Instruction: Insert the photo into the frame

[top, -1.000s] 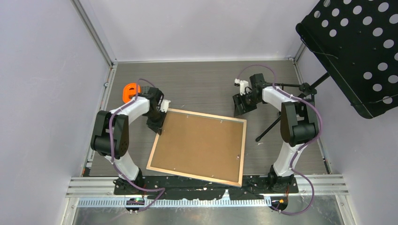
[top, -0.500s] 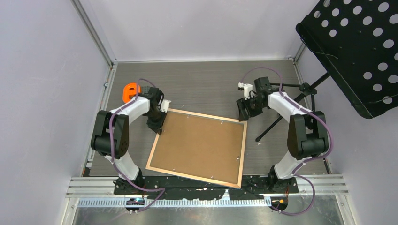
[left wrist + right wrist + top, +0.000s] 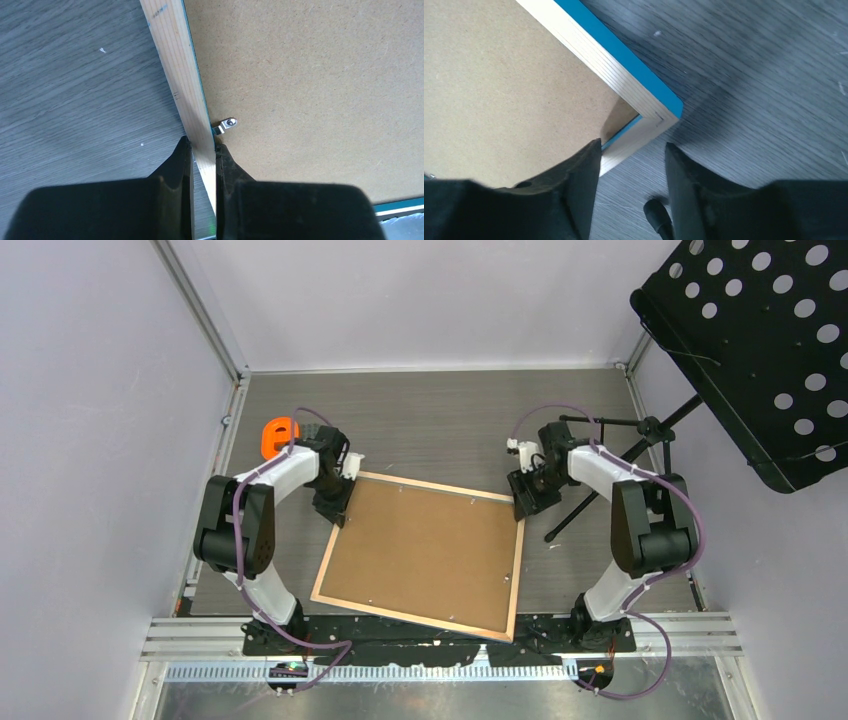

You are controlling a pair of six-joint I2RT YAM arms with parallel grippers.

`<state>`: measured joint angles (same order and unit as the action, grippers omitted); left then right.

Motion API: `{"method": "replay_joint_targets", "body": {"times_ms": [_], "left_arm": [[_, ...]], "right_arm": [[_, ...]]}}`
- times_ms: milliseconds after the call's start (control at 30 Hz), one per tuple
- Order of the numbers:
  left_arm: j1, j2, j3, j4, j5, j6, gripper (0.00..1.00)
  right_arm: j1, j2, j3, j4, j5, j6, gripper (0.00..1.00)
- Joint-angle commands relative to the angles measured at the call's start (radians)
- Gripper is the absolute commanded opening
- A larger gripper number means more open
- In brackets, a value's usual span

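Over the last second the right pincer has swung in from the open bench towards the far right corner of the frame. In the right wrist view its fingers are spread and hold nothing. They straddle that corner, one finger over the backing board and the other over bare wood grain outside the blue edge. The left pincer has not shifted. It stays pinched shut on the frame's left rail, near the far left corner and just beside a small metal turn tab. The frame lies back-up and slightly skewed in the middle of the bench, its light wood rim around the brown board. The photo is not visible in any view, so whether it already sits under the board cannot be told. With one side clamped and the other about to be gripped, the likely step is a two-armed lift or turn of the frame, though that is only a judgement. An orange object rests just behind the left arm, well clear of the frame. A black perforated music stand looms on the right, and one of its legs runs down close by the right pincer. That leg's rubber foot shows beneath the fingers and could snag the arm or the frame's corner.
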<state>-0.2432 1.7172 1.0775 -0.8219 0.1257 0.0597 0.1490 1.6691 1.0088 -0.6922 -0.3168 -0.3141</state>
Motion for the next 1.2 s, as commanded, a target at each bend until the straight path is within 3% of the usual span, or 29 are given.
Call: {"method": "replay_joint_targets", "body": {"times_ms": [0, 200, 467, 667, 867, 933, 1033, 1167], "left_arm": [[-0.010, -0.005, 0.032, -0.013, 0.022, 0.061, 0.05], [-0.010, -0.006, 0.029, -0.010, 0.031, 0.061, 0.19], [-0.010, -0.006, 0.027, -0.008, 0.073, 0.063, 0.47], [-0.011, 0.001, 0.029, -0.011, 0.080, 0.062, 0.58], [-0.010, 0.001, 0.033, -0.011, 0.088, 0.061, 0.65], [-0.011, -0.001, 0.035, -0.011, 0.094, 0.061, 0.67], [-0.010, -0.007, 0.031, -0.009, 0.095, 0.061, 0.70], [-0.010, -0.011, 0.030, -0.007, 0.103, 0.061, 0.72]], "right_arm": [[0.014, 0.036, 0.005, 0.031, 0.007, 0.010, 0.48], [0.016, 0.087, 0.053, 0.048, 0.026, 0.021, 0.22], [0.016, 0.200, 0.223, 0.051, 0.009, 0.034, 0.11], [0.016, 0.300, 0.364, 0.057, -0.001, 0.037, 0.09], [0.021, 0.369, 0.487, 0.058, 0.007, 0.034, 0.18], [0.022, 0.374, 0.516, 0.055, 0.017, 0.031, 0.32], [0.026, 0.354, 0.526, 0.064, 0.033, 0.032, 0.46], [0.034, 0.283, 0.488, 0.107, 0.065, 0.054, 0.58]]}}
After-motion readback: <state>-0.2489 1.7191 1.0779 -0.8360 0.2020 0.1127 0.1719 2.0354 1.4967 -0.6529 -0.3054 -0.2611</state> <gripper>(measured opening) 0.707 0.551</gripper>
